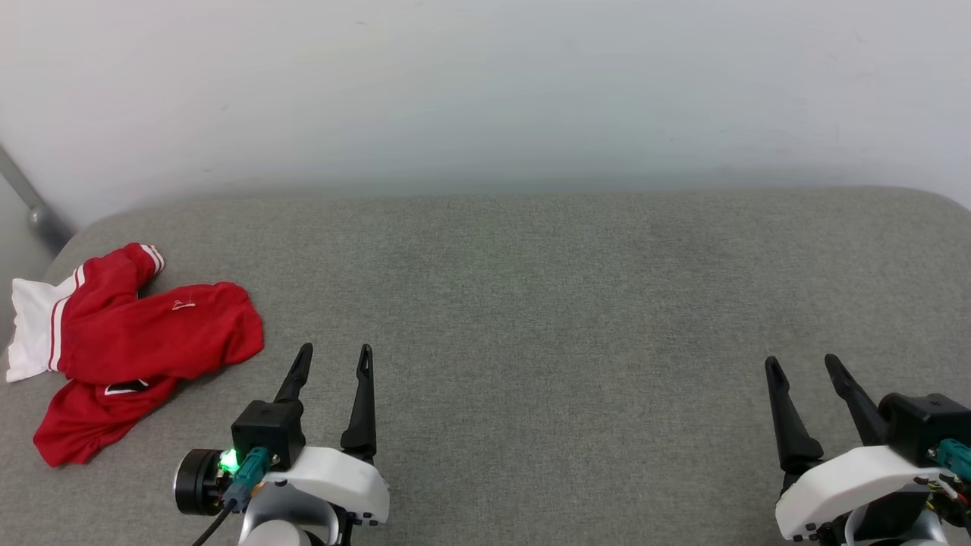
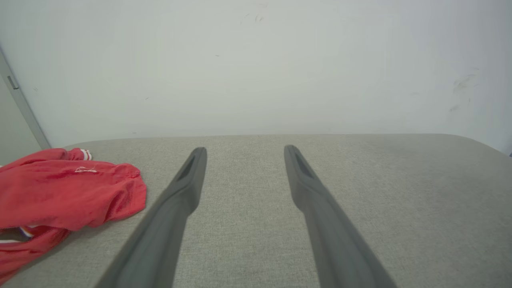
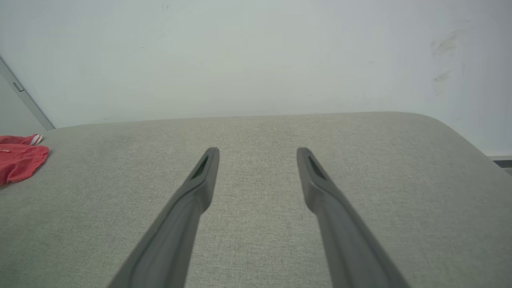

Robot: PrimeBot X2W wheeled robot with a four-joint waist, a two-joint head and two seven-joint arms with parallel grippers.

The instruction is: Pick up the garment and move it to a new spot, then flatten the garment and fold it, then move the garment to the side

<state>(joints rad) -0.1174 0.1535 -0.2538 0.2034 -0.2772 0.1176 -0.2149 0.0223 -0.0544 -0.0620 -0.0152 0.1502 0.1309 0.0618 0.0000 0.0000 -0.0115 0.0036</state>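
**Inventory, largest first**

1. Grey woven-fabric padded surface (image 1: 531, 303), rounded far corners. It took up the lower two-thirds of the head view.
2. Plain off-white wall (image 1: 485, 91) stood behind the surface, w/ faint scuffs at upper right in both wrist views.
3. Red jersey garment (image 1: 144, 334) lay crumpled in a heap at the far left of the surface, close to its left edge. White sleeve w/ red stripes (image 1: 30, 326) stuck out on the heap's left side. A bit of black, white-edged lettering showed in a lower fold, unreadable.
4. Left gripper (image 1: 335, 349): two long dark fingers on a white housing, lower left of head view. Jaws were spread wide w/ nothing btwn them. Tips were near the garment's right edge, not touching it.
5. Right gripper (image 1: 801, 359): same build, lower right of head view. Jaws were spread wide, empty, and well apart from the garment. In its wrist view the garment showed at the far left edge.
6. Slanted grey metal bar (image 1: 30, 201) stood at the left, by the wall.
7. Small white logo (image 1: 182, 305) sat on the garment's upper fold.
8. Green indicator light (image 1: 227, 458) was lit on the left wrist.
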